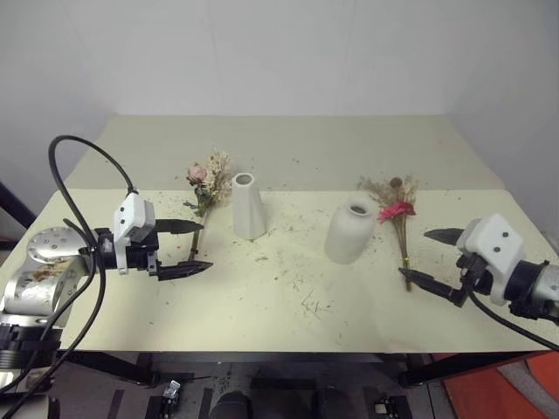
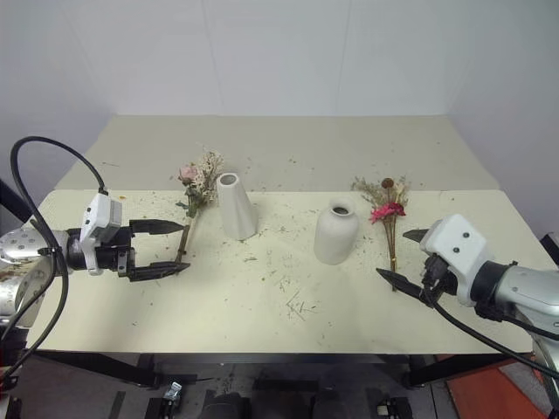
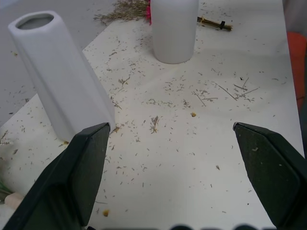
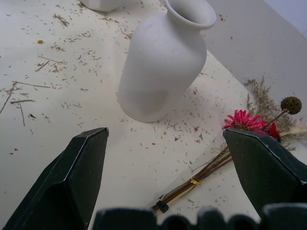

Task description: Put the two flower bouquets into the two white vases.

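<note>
Two white vases stand mid-table: a tall slim conical vase (image 1: 247,206) and a shorter rounded vase (image 1: 349,232). A pale pink rose bouquet (image 1: 206,182) lies just left of the tall vase, its stem reaching toward my left gripper (image 1: 190,248), which hovers open and empty at the stem's end. A red-pink daisy bouquet (image 1: 397,214) with tan grasses lies right of the rounded vase. My right gripper (image 1: 432,256) is open and empty near the daisy stems' lower end (image 4: 192,181).
The cream table (image 1: 288,323) is strewn with dried plant crumbs. A pale wall rises behind the table. A black cable (image 1: 74,175) loops above my left arm. An orange patch of floor (image 1: 489,384) shows at the right.
</note>
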`<action>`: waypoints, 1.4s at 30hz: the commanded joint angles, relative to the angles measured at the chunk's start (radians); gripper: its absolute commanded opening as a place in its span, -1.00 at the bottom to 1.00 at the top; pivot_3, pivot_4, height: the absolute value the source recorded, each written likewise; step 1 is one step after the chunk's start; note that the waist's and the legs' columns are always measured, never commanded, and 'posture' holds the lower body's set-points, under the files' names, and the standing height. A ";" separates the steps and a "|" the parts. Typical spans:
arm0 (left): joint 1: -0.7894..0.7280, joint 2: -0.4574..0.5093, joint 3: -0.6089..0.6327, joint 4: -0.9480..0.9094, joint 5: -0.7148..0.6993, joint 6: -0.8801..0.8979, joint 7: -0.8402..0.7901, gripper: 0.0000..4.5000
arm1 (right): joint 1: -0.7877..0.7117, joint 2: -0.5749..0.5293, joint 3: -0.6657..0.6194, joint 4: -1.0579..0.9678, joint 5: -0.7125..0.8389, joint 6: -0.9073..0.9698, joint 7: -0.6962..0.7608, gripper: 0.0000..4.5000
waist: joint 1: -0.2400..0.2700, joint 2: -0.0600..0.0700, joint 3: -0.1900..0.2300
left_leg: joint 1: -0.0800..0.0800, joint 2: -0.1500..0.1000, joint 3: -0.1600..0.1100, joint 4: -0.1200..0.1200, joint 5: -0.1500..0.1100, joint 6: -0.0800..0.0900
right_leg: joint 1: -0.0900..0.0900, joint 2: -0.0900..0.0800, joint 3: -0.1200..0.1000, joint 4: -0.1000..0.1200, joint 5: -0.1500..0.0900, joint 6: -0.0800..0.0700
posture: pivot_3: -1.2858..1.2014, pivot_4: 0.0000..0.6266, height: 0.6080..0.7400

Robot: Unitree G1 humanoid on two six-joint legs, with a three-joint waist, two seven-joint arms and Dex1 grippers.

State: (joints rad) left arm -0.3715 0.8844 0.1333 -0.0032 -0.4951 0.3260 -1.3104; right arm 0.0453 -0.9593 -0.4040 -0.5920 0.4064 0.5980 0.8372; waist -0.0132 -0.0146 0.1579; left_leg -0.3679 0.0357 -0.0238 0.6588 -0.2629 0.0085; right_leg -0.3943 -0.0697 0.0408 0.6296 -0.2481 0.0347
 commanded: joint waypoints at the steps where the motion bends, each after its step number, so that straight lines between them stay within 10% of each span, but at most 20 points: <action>1: -0.029 -0.004 -0.004 0.006 0.011 -0.024 0.003 0.99 | 0.000 -0.020 -0.048 -0.034 0.002 0.004 -0.001 1.00 | 0.000 0.000 0.000 | 0.000 0.000 0.000 0.000 0.000 0.000 | 0.000 0.000 0.000 0.000 0.000 0.000 | 0.03 -0.52 1.00; 17: -0.047 -0.023 -0.017 -0.012 0.017 -0.019 0.006 0.99 | -0.056 -0.059 -0.019 0.016 -0.003 0.103 -0.020 1.00 | -0.002 0.000 0.000 | 0.000 0.000 0.000 0.000 0.000 0.000 | 0.000 0.000 0.000 0.000 0.000 0.000 | 0.03 -0.52 1.00; 29: -0.261 -0.148 -0.247 -0.064 0.166 -0.057 0.054 0.99 | -0.783 0.116 0.385 0.671 -0.137 0.503 -0.285 1.00 | -0.005 0.000 0.000 | -0.001 -0.002 0.000 0.001 0.000 0.000 | -0.002 0.000 0.001 0.000 0.002 -0.001 | 0.03 -0.52 1.00; 42: -0.373 -0.234 -0.343 0.045 0.302 -0.108 0.090 1.00 | -0.970 0.221 0.487 1.052 -0.227 0.452 -0.266 0.75 | -0.004 0.002 -0.001 | -0.014 -0.002 0.000 0.001 0.000 0.000 | -0.012 -0.001 0.001 0.002 0.002 0.000 | 0.03 -0.52 1.00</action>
State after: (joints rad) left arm -0.7341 0.6493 -0.2140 0.0434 -0.1961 0.2429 -1.2156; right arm -0.8955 -0.7369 0.1044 0.4511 0.1903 1.0755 0.5681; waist -0.0176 -0.0128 0.1570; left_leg -0.3809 0.0337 -0.0233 0.6600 -0.2627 0.0088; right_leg -0.4062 -0.0709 0.0416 0.6319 -0.2462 0.0351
